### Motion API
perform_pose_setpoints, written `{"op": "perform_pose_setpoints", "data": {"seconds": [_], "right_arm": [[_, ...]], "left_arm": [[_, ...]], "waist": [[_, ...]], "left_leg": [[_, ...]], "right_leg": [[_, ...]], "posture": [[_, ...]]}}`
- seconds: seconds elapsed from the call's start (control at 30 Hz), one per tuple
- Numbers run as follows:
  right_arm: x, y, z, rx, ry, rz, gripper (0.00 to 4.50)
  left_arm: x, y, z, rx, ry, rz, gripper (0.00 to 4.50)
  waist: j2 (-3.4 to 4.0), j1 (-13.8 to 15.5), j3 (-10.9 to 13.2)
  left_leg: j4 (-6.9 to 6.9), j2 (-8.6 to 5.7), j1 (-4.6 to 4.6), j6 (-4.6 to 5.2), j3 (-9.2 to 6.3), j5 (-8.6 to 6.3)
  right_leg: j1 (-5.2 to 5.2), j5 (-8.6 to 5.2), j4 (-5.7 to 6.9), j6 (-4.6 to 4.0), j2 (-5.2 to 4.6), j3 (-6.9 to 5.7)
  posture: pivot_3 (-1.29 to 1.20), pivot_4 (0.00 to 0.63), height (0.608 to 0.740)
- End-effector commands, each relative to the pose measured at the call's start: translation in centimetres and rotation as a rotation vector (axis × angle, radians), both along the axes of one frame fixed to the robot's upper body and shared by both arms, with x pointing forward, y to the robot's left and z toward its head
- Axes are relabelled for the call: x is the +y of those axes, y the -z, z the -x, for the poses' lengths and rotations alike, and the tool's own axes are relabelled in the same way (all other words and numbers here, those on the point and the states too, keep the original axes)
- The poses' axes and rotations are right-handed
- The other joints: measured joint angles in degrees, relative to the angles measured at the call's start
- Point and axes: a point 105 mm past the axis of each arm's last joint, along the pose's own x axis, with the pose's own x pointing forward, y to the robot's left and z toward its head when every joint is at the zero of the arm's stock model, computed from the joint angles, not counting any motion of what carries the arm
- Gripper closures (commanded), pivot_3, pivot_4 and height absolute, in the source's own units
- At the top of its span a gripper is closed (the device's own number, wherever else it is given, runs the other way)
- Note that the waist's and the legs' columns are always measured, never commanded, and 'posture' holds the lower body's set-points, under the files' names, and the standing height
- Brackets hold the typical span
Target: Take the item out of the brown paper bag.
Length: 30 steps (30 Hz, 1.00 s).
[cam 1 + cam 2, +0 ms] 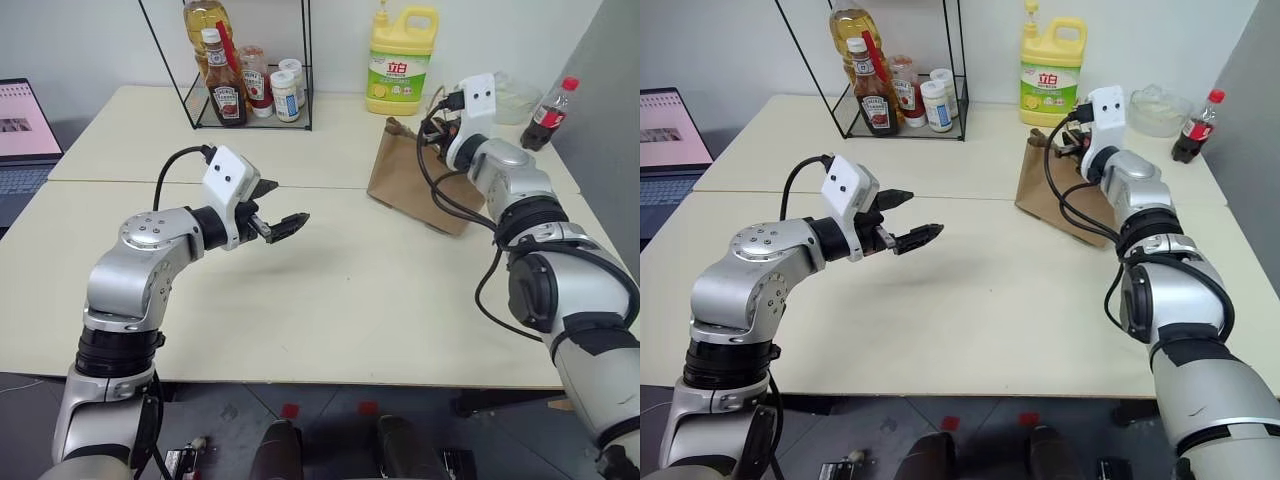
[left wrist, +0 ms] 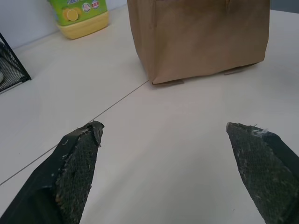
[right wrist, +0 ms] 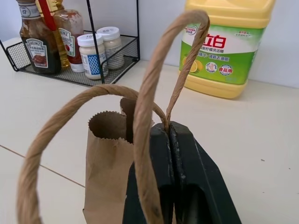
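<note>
While the right gripper has its fingers pressed fully together on one cord handle of the paper bag, it should lift gently and hold the mouth open without tearing the cord. Well apart over the table, the left gripper hangs wide open and empty. Presumably the bottle sits hidden inside the bag.

Matt creased kraft paper bag with twisted paper-cord handle between the right gripper's fingers, rough black pads, glossy yellow plastic jug, smooth matt table
</note>
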Motion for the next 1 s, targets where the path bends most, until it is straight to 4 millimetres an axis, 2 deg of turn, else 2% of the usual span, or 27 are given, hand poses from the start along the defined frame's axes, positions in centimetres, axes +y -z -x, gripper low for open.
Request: {"op": "perform_pose_setpoints", "data": {"seconds": [0.03, 0.17, 0.2, 0.27, 0.33, 0.53, 0.73, 0.87, 1.0], "right_arm": [[1.9, -4.8, 0.7, -0.135, -0.090, -0.019, 4.47], [4.8, -6.7, 1.3, -0.175, -0.184, -0.037, 4.47], [5.2, -7.0, 1.4, -0.180, -0.199, -0.039, 4.47], [7.4, -7.7, 1.8, -0.195, -0.261, -0.048, 4.47], [8.3, -7.9, 2.1, -0.198, -0.289, -0.052, 4.47], [14.2, -8.0, 3.8, -0.196, -0.472, -0.088, 4.47], [18.5, -7.8, 5.6, -0.188, -0.603, -0.124, 4.47], [21.2, -7.4, 7.0, -0.178, -0.697, -0.146, 4.47], [23.3, -6.4, 8.2, -0.172, -0.776, -0.138, 4.47]], "left_arm": [[0.2, -1.1, 0.6, -0.034, 0.010, 0.043, 0.00], [1.0, 0.6, 2.5, 0.025, 0.007, 0.061, 0.00], [1.1, 1.0, 3.0, 0.039, 0.010, 0.055, 0.00], [1.6, 2.3, 4.6, 0.083, -0.005, 0.055, 0.00], [1.7, 2.9, 5.3, 0.104, -0.017, 0.063, 0.00], [2.7, 4.2, 7.4, 0.105, -0.156, 0.159, 0.00], [3.1, 5.6, 9.2, 0.110, -0.281, 0.253, 0.00], [4.4, 6.3, 9.5, 0.083, -0.400, 0.290, 0.00], [4.8, 6.8, 10.1, 0.076, -0.450, 0.306, 0.00]], "waist": [[0.00, -0.05, 0.00], [0.01, -1.35, 0.01], [0.02, -1.74, 0.01], [0.04, -2.05, 0.02], [0.05, -2.26, 0.03], [0.05, -2.08, 0.03], [0.05, -1.38, 0.03], [0.04, -1.16, 0.03], [0.03, -1.19, 0.02]], "left_leg": [[0.00, 0.00, 0.00, 0.00, 0.00, 0.01], [-0.01, 0.03, -0.01, -0.03, 0.06, 0.02], [-0.02, 0.03, -0.01, -0.03, 0.06, 0.02], [-0.04, 0.05, -0.02, -0.03, 0.07, 0.02], [-0.07, 0.06, -0.01, -0.03, 0.11, 0.02], [-0.03, 0.05, -0.02, -0.06, 0.10, 0.04], [0.01, 0.04, -0.03, -0.06, 0.09, 0.04], [0.03, 0.05, -0.03, -0.06, 0.05, 0.04], [0.05, 0.05, -0.02, -0.05, 0.04, 0.04]], "right_leg": [[-0.01, 0.00, 0.01, 0.00, 0.00, 0.00], [-0.10, 0.00, 0.09, -0.01, 0.00, 0.04], [-0.12, -0.01, 0.11, -0.01, 0.00, 0.04], [-0.15, -0.01, 0.13, -0.02, 0.00, 0.05], [-0.20, -0.02, 0.14, -0.03, 0.00, 0.08], [-0.20, -0.02, 0.20, -0.04, -0.02, 0.06], [-0.19, -0.02, 0.22, -0.05, -0.03, 0.06], [-0.19, -0.01, 0.23, -0.05, -0.03, 0.02], [-0.18, -0.01, 0.26, -0.05, -0.02, 0.01]], "posture": [[0.00, 0.150, 0.740], [0.00, 0.150, 0.740], [0.00, 0.150, 0.740], [0.00, 0.150, 0.740], [0.00, 0.150, 0.740], [0.00, 0.150, 0.740], [0.00, 0.150, 0.740], [0.00, 0.150, 0.740], [0.00, 0.150, 0.740]]}}
